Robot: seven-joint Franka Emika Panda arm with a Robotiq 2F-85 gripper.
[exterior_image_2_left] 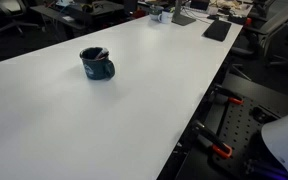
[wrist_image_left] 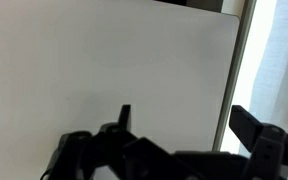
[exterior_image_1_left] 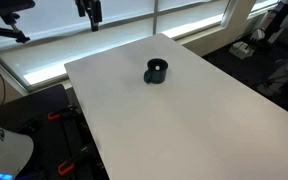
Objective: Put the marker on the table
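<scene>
A dark blue mug (exterior_image_1_left: 156,72) stands on the white table (exterior_image_1_left: 184,120) towards its far end; it also shows in an exterior view (exterior_image_2_left: 97,65) on the table (exterior_image_2_left: 134,110). A thin light stick, apparently the marker (exterior_image_2_left: 98,53), rests inside the mug's opening. My gripper (exterior_image_1_left: 88,10) hangs high above the table's far edge, well away from the mug. In the wrist view the gripper (wrist_image_left: 184,122) is open, its two dark fingers wide apart with nothing between them, over bare table (wrist_image_left: 104,60). The mug is out of the wrist view.
Office chairs and desks with clutter (exterior_image_2_left: 184,15) stand beyond the table. A window strip (exterior_image_1_left: 124,30) runs behind the far edge. Robot base parts with orange clamps (exterior_image_2_left: 229,120) sit beside the table's long edge.
</scene>
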